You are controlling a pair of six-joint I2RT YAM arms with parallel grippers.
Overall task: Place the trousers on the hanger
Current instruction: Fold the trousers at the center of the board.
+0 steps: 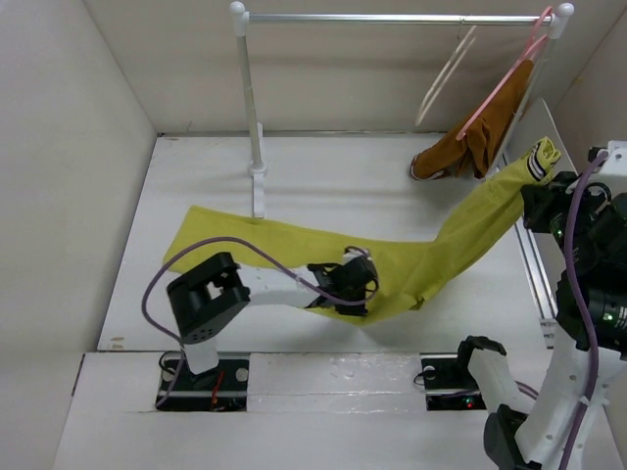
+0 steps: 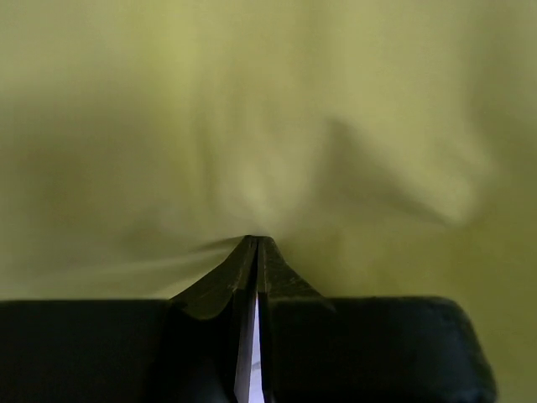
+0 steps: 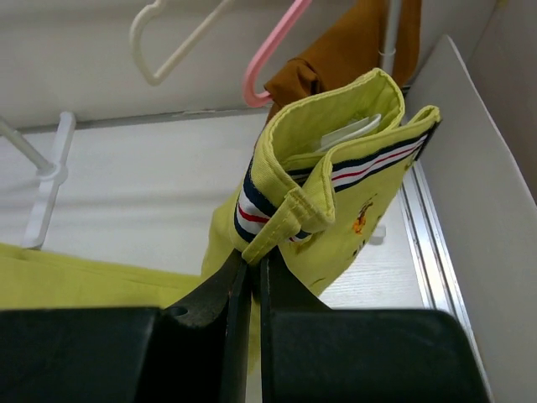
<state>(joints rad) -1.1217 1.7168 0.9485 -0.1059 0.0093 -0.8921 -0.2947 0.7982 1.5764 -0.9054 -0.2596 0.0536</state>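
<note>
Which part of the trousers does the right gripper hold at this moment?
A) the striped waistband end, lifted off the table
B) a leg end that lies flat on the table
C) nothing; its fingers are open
A: in the right wrist view the right gripper is shut on the striped waistband of the trousers, and the top view shows that end raised in the air.

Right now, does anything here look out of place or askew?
Yes. The rust-brown garment sags off the tilted pink hanger at the rail's right end, and its lower part seems heaped on the table.
</note>
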